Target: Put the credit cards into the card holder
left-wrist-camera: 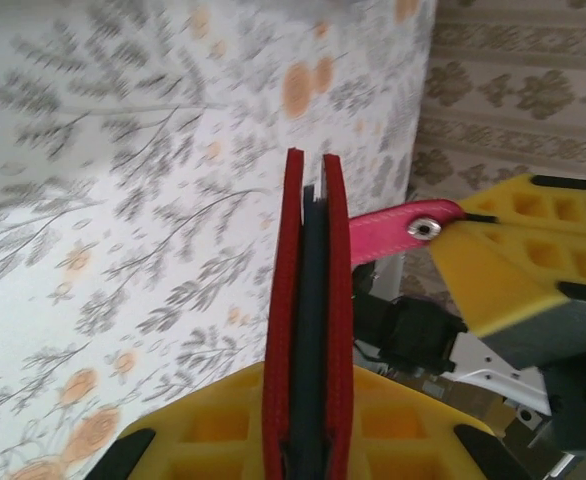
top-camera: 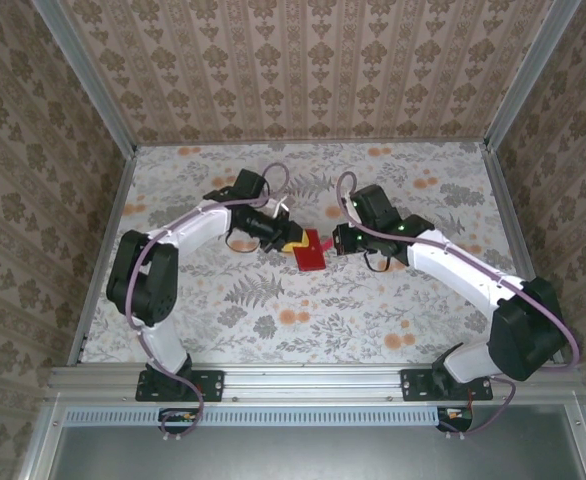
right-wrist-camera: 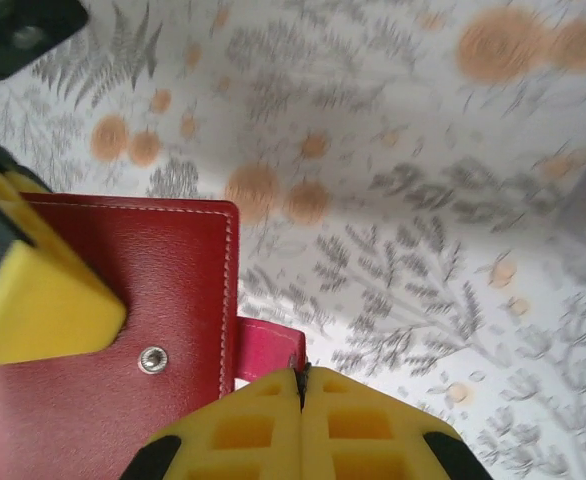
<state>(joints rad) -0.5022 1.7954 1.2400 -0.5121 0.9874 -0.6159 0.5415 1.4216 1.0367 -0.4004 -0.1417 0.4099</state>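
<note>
Floral table, wallet held from both sides

Patterned walls (top-camera: 303, 70) close in a table (top-camera: 373, 310) covered in grey leaves and orange blooms. Left gripper (left-wrist-camera: 308, 425) is clamped on the red wallet (left-wrist-camera: 335, 300), yellow fingers pressing on both covers. The wallet is folded and seen edge-on, with a dark blue card (left-wrist-camera: 315, 320) sandwiched between the covers. A pink strap (left-wrist-camera: 393, 232) with a metal snap sticks out to the right. Right gripper (right-wrist-camera: 301, 400) has its fingers pinched together on the strap's end. The wallet sits near mid-table, between the two arms.
</note>
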